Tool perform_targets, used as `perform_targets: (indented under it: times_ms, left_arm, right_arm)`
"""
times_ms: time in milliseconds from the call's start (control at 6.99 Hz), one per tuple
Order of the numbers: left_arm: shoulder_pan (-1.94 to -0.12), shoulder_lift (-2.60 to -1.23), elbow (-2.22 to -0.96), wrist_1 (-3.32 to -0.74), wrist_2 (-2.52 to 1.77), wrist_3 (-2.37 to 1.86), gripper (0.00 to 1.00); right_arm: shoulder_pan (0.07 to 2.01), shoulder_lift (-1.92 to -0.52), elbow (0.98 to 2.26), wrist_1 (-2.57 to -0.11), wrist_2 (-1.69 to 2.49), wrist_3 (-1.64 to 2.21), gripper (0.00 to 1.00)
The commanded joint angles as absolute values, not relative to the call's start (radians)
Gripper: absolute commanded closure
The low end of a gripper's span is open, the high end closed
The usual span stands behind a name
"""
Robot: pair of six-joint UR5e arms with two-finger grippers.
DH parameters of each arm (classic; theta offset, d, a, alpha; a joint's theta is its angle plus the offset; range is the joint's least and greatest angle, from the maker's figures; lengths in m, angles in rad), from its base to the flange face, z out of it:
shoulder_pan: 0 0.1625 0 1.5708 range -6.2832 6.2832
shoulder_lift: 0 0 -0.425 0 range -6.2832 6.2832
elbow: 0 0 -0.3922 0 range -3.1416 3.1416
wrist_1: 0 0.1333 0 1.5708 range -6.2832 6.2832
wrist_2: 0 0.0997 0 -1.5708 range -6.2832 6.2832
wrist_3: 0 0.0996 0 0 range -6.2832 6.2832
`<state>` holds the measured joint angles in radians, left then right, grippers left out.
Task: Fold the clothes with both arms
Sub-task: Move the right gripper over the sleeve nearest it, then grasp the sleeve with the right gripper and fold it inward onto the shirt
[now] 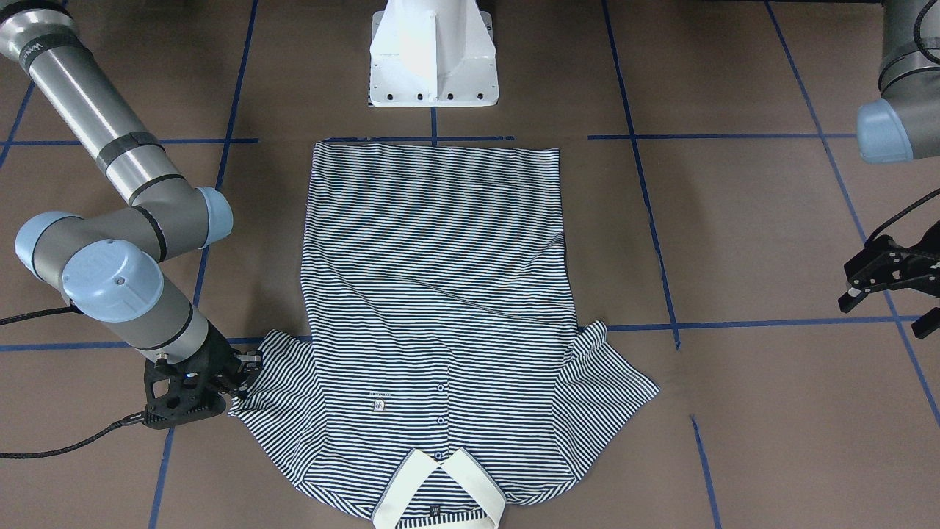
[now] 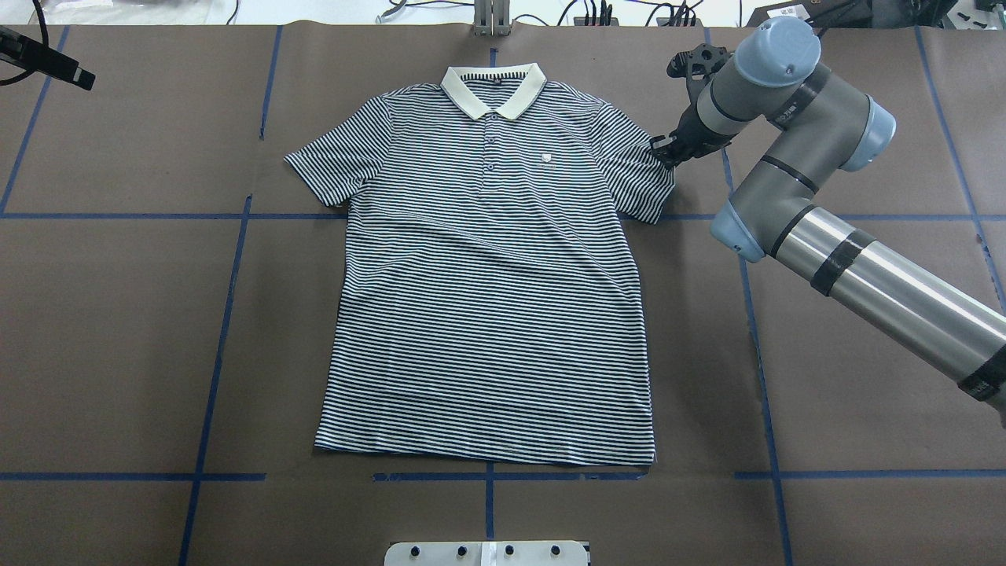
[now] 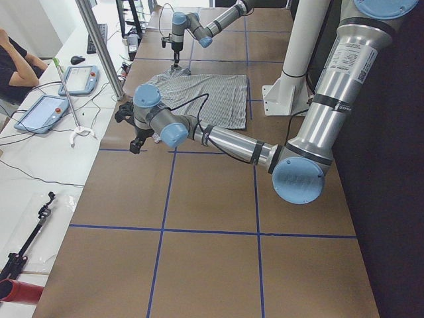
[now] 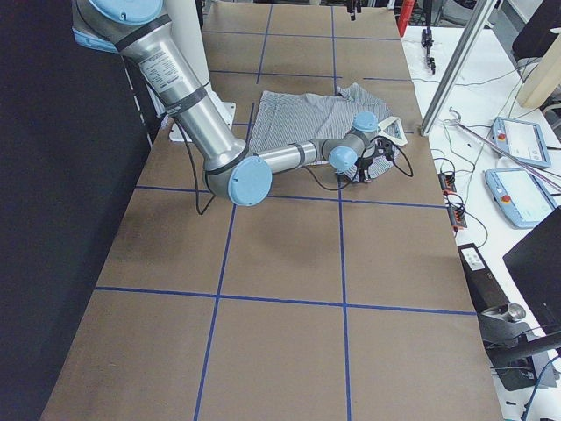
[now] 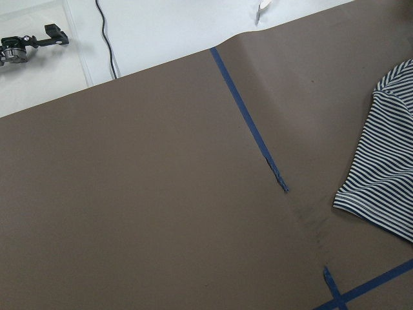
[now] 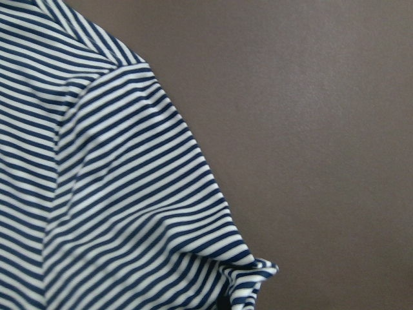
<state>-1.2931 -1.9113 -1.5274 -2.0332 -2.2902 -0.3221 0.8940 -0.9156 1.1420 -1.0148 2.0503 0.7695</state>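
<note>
One striped polo shirt [image 1: 440, 279], two arms, right arm [image 1: 110, 283] with jaws pinching one sleeve [image 1: 279, 382], left arm [image 1: 907, 66] with jaws wide

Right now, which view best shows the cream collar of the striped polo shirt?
Overhead exterior: the whole cream collar, unobstructed. Exterior front-facing crops it at the bottom edge; exterior right shows it tiny, exterior left unclearly; wrist views miss it.

Open brown table paper [image 2: 118, 330] flanks the polo shirt [image 2: 487, 283] on the robot's left, left gripper [image 1: 885, 307] well off; opposite, the right arm [image 2: 864, 275] slants across, right gripper [image 2: 662, 149] at the sleeve. The white pedestal base [image 1: 433, 55] stands past the hem.
</note>
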Motion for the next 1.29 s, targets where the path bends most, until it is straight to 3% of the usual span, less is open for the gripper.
perform_targets:
  times_ms: [0, 286, 716, 1002, 1145]
  left_arm:
    - [-1.293, -1.911, -1.522, -2.034, -2.290, -0.321, 0.00]
    - [-1.293, -1.908, -1.519, -2.034, -2.290, -0.319, 0.00]
    - [-1.293, -1.904, -1.517, -2.034, -2.290, -0.319, 0.00]
    - [-1.293, -1.907, -1.519, -2.034, -2.290, -0.319, 0.00]
    - [-1.293, -1.910, -1.517, -2.034, -2.290, -0.321, 0.00]
  right_arm:
    - [0.879, -0.937, 1.283, -1.026, 2.107, 0.852, 1.00]
    - [0.830, -0.882, 1.278, -1.043, 2.097, 0.922, 1.00]
    - [0.810, -0.604, 0.957, -1.035, 1.991, 0.919, 1.00]
    - [0.811, -0.598, 0.934, -1.034, 1.980, 0.919, 1.00]
    - [0.810, -0.597, 0.933, -1.029, 1.980, 0.919, 0.80]
